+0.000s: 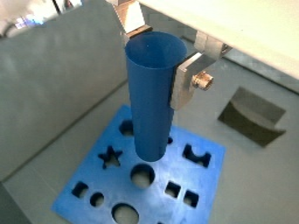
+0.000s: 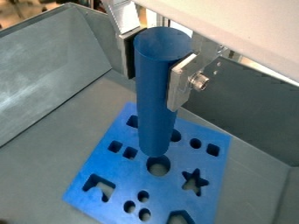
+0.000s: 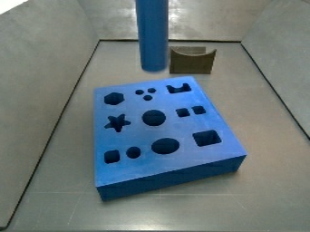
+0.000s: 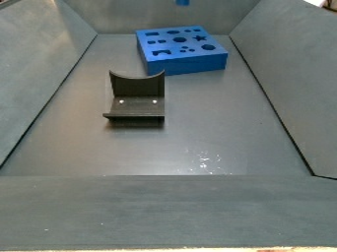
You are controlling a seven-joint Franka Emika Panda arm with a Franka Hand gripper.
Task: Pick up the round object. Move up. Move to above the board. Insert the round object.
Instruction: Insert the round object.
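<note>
Grey bin — one board [image 3: 164, 131], one fingers-held [image 2: 184, 83] peg [image 2: 156, 87].

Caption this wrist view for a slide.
Gripper shut on the blue peg, held upright above the board, its lower end over a round hole.

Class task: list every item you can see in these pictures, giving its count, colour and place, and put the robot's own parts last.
Board: one, blue, flat on the grey floor, many shaped holes in its top.
Notched block: one, dark olive, on the floor apart from the board.
Peg: one, blue, upright above the board, its lower end over a round hole.
Bin walls: grey, around the floor.
Claw: one, silver fingers clamped on the peg's upper part, above the board.
</note>
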